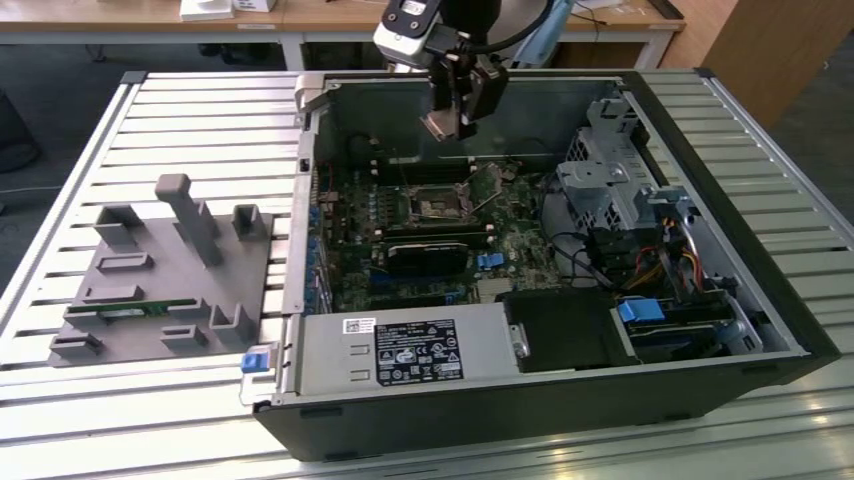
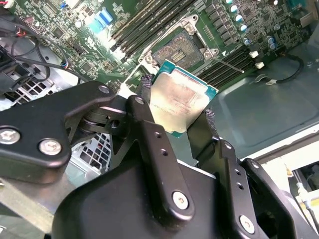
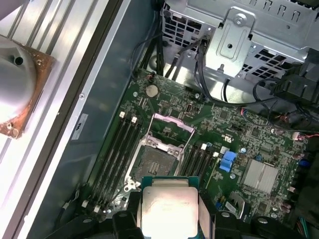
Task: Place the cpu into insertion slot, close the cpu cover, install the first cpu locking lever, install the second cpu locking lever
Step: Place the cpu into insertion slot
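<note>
Slatted worktop (image 1: 160,110) bears the open computer case (image 1: 534,425), where the hand (image 1: 451,122), clamped on the cpu (image 2: 182,97), hangs above the bare insertion slot (image 3: 152,162), cover (image 3: 172,123) raised: placing step, likely needing square alignment.

Black bolted hand (image 2: 177,102), perhaps silver wrist (image 1: 400,35)

Exterior view: high, angled down on the open computer case (image 1: 467,440) on the slatted desk (image 1: 160,420), mid range. Both wrist views: close, looking past the pincer (image 2: 177,102) down at the motherboard (image 2: 65,30) (image 3: 239,129). Shared in all three: insertion slot (image 1: 437,203) (image 2: 177,50) (image 3: 152,164). Wrist views share the cpu (image 2: 179,97) (image 3: 169,206).
</note>
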You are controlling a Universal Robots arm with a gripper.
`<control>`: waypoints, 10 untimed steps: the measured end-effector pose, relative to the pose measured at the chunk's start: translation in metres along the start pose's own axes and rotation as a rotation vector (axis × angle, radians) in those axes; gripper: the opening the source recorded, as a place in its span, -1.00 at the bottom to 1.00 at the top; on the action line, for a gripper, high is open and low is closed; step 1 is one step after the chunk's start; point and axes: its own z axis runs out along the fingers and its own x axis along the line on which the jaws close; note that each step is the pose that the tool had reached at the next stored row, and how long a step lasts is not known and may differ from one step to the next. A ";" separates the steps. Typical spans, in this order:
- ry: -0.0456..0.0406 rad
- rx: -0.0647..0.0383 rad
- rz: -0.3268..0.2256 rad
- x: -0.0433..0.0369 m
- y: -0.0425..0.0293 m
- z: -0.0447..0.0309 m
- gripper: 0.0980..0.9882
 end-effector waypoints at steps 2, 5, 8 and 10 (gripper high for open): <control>-0.0008 0.000 0.008 0.0000 0.0000 0.0001 0.00; -0.0019 0.000 0.022 0.0000 0.0000 0.0001 0.00; -0.0030 -0.001 0.034 0.0000 0.0000 0.0002 0.00; -0.0037 -0.001 0.043 0.0000 0.0000 0.0003 0.00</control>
